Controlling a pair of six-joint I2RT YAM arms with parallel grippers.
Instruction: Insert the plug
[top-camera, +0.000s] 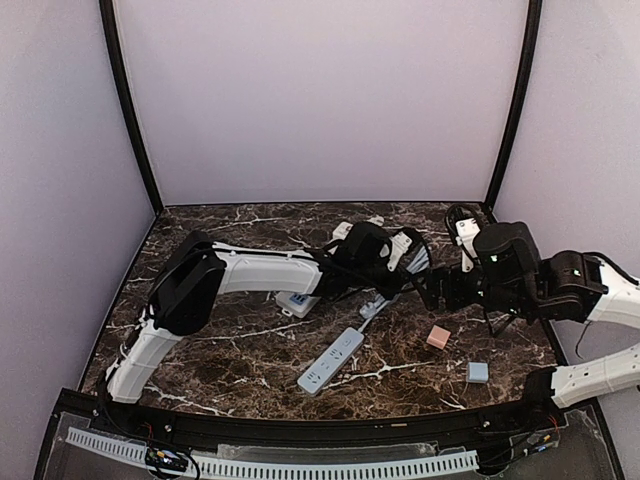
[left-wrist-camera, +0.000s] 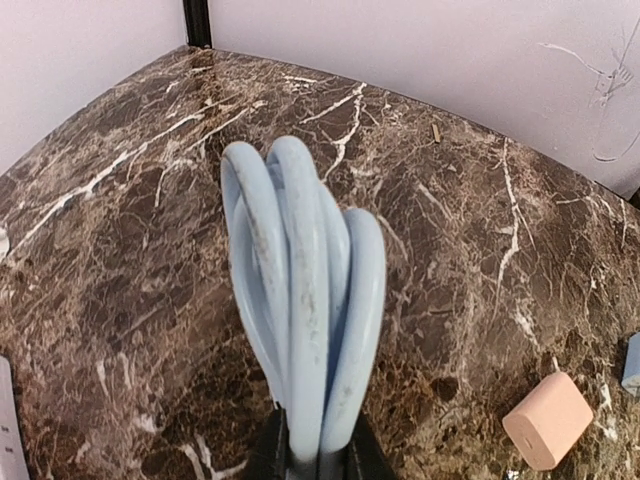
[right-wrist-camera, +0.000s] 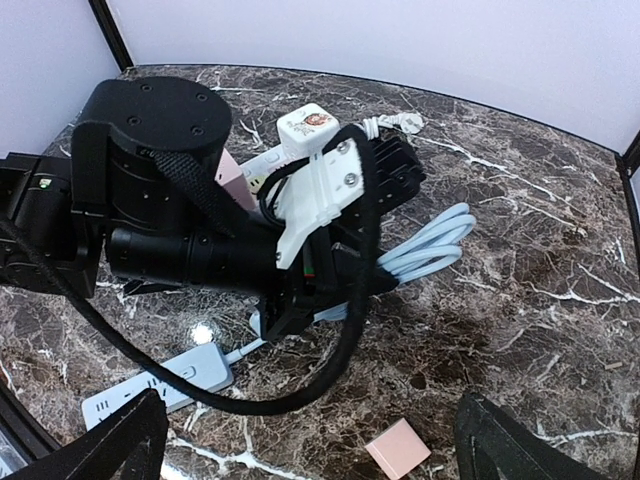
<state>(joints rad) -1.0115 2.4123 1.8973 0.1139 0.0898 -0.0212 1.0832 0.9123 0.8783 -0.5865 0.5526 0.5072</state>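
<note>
My left claw (left-wrist-camera: 318, 462) is clenched on a looped bundle of light-blue cable (left-wrist-camera: 305, 300). In its wrist view the loops stand up from the bottom centre of the frame, pinched at their lower end between the 2 fingers. In the overhead view that claw (top-camera: 403, 256) sits over the middle of the marble desk (top-camera: 230, 345).

My right claw (right-wrist-camera: 310, 425) is released, its 2 fingers spread wide at the lower left and lower right corners of its wrist view. It faces the left claw without touching it.

The white plug (right-wrist-camera: 307, 125) lies on the desk in the upper centre of that view, just behind the left wrist. The white power strip (top-camera: 332, 362) lies tilted in the lower centre of the overhead frame, sockets up and apart from the plug. A pink block (top-camera: 438, 337) and a blue block (top-camera: 478, 372) sit to its right, near each other.
</note>
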